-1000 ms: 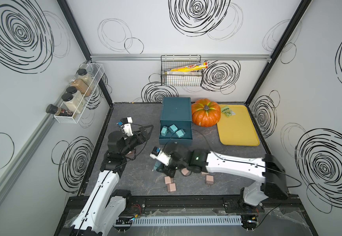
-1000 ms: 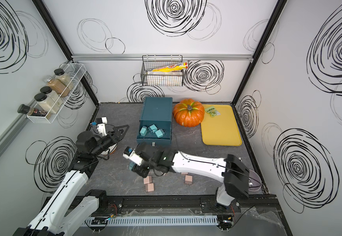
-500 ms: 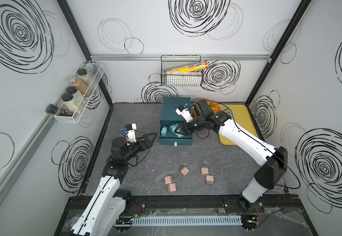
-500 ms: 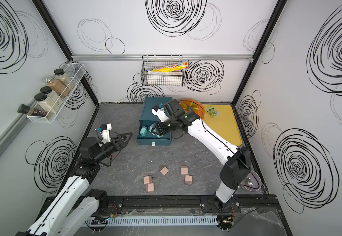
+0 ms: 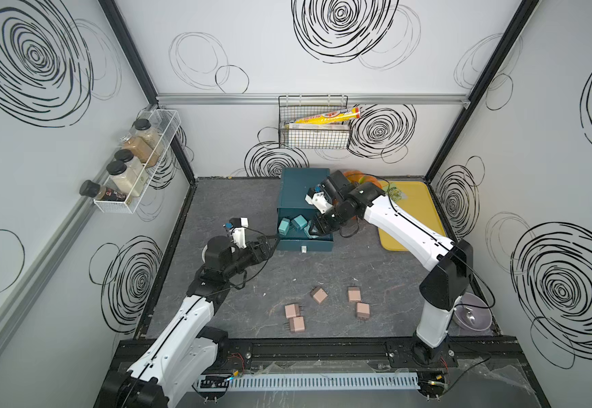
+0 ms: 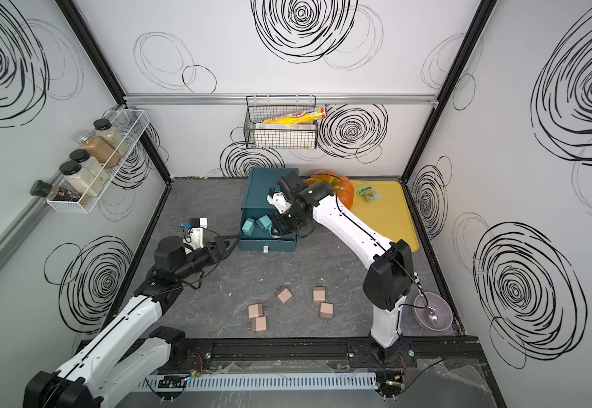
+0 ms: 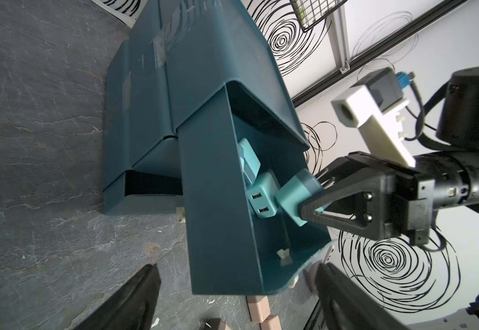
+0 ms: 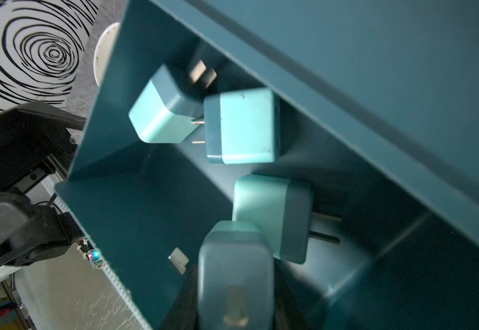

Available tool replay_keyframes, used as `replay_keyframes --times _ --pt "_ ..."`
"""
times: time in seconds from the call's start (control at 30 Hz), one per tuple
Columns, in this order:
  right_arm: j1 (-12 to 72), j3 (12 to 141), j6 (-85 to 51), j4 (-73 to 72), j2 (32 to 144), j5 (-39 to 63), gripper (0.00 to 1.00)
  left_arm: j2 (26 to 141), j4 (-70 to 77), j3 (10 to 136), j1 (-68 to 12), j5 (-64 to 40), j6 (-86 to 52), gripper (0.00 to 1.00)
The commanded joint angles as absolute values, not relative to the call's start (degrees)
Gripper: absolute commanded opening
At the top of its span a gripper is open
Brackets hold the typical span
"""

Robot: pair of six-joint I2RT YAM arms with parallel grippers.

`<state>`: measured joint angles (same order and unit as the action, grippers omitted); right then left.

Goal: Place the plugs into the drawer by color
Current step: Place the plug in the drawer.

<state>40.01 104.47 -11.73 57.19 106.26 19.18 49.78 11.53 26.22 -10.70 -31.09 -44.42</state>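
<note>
The right hand (image 5: 316,226) was clamped on a teal plug (image 7: 292,191) inside the open drawer (image 5: 305,244), beside three other plugs (image 8: 244,125). The left hand (image 5: 269,246) gaped empty at the drawer's corner; pink plugs (image 5: 319,295) lay before it.

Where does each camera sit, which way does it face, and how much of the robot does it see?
Top views: high above the front, looking down on the whole table; both arms show, left gripper open, right gripper at the open drawer.
Left wrist: on the left arm, facing the drawer's side; its own spread fingers show, plus the right gripper gripping a teal plug.
Right wrist: on the right arm, looking into the drawer past the plug it grips.
Shared: both wrist views show that plug.
</note>
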Motion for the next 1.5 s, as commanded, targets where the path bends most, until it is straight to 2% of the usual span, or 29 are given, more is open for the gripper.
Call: replay_keyframes --times 0.0,0.07,0.23,0.4,0.67,0.73,0.93,1.07,1.13,1.3,1.47 --pt "40.0 106.2 -10.6 60.6 108.5 19.3 0.24 49.6 15.6 26.3 -11.5 -31.6 -44.3 0.92" --pt "40.0 107.8 -10.7 61.4 109.1 17.4 0.38 49.2 15.0 26.4 -11.6 -31.1 -43.9 0.93" --pt "39.9 110.0 -11.1 62.1 108.9 14.5 0.55 48.5 14.7 26.5 -12.0 -30.5 -43.7 0.98" --pt "39.5 111.2 -11.3 63.3 108.7 12.9 0.58 49.0 14.6 26.6 -12.1 -30.7 -43.8 0.98" --pt "39.5 114.5 -12.4 62.4 105.2 3.1 0.6 48.3 14.3 26.7 -12.3 -30.1 -43.7 0.98" --pt "39.5 113.7 -12.5 60.7 104.0 3.4 0.6 48.3 14.2 26.9 -12.4 -30.1 -43.7 0.98" --pt "39.5 114.9 -11.7 62.5 105.0 1.7 0.58 48.2 14.0 27.0 -12.4 -29.4 -43.6 0.98" --pt "39.6 109.2 -10.3 58.9 103.5 13.1 0.42 49.0 14.6 27.0 -14.7 -27.3 -43.8 0.98" --pt "39.7 109.0 -10.2 60.6 104.0 12.7 0.36 49.5 14.3 27.5 -17.1 -25.3 -43.4 0.98" --pt "39.8 103.8 -9.6 56.5 102.2 13.9 0.34 51.1 13.1 29.4 -21.9 -20.5 -42.0 0.98" --pt "39.8 107.6 -9.2 59.3 107.1 12.4 0.32 52.1 12.9 29.8 -22.0 -20.0 -41.7 0.98"
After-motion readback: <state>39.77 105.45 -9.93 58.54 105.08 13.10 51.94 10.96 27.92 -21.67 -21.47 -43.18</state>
